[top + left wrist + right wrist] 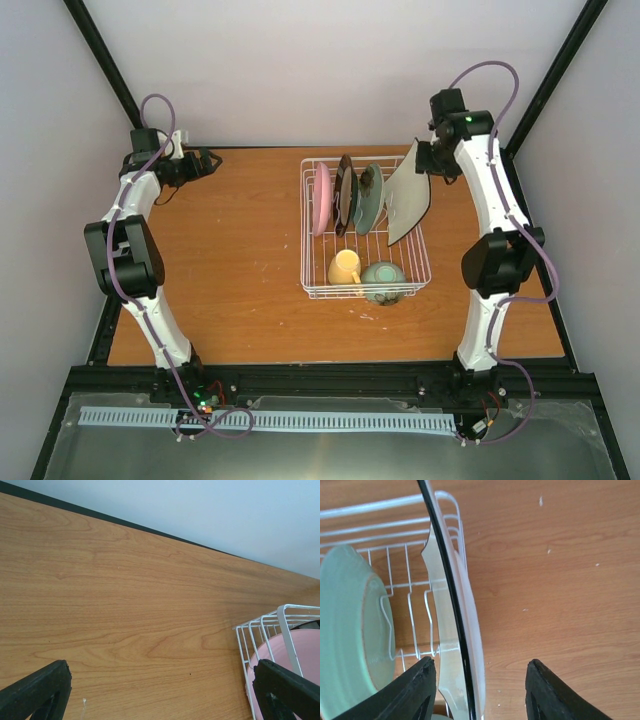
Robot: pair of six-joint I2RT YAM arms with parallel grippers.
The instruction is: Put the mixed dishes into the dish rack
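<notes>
The white dish rack (312, 262) stands on the table's middle right. The pink plate (322, 198), dark brown plate (344, 193), teal plate (369, 197) and cream square plate (408, 205) stand upright in it. The yellow mug (345, 267) and pale green bowl (383, 281) sit at its near end. My right gripper (425, 165) is open, its jaws spread either side of the cream plate's upper edge (470, 620), beside the teal plate (350, 630). My left gripper (208, 160) is open and empty at the far left, over bare wood (160, 695). The pink plate (310, 650) and rack corner (260, 625) show at its right.
The wooden table (230, 260) has a black frame along its edges and pale walls close around it. A black rail and a white slotted strip (260, 420) lie at the near edge by the arm bases.
</notes>
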